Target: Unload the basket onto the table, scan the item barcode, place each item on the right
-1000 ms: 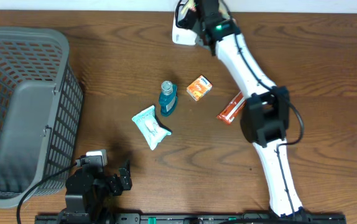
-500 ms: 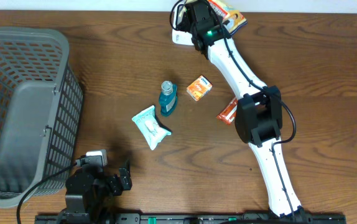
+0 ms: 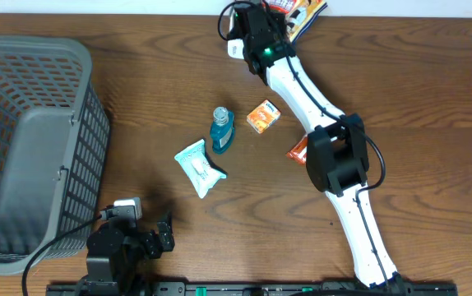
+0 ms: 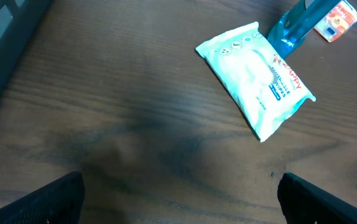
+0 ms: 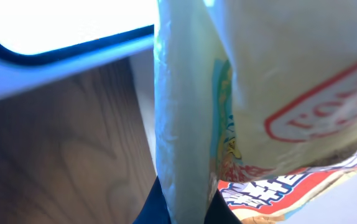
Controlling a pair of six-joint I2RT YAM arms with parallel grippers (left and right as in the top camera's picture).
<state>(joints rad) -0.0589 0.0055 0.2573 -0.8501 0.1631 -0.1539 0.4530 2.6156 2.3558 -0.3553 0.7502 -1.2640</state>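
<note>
Snack packet [image 3: 306, 10] clamped in right gripper [image 3: 275, 11] at 12 o'clock of table [image 3: 433, 123]; left gripper [image 3: 164, 233] wide open, empty, 7 o'clock.

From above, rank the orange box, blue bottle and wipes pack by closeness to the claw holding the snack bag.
From the right gripper holding the snack bag:
1. Orange box, mid-table.
2. Blue bottle, left of the box.
3. Wipes pack, farther left and lower.

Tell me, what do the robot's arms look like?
The right arm has long white tubes, chunky black joints and a tiny green light. The left arm looks mostly black, with a black cable curling out.
</note>
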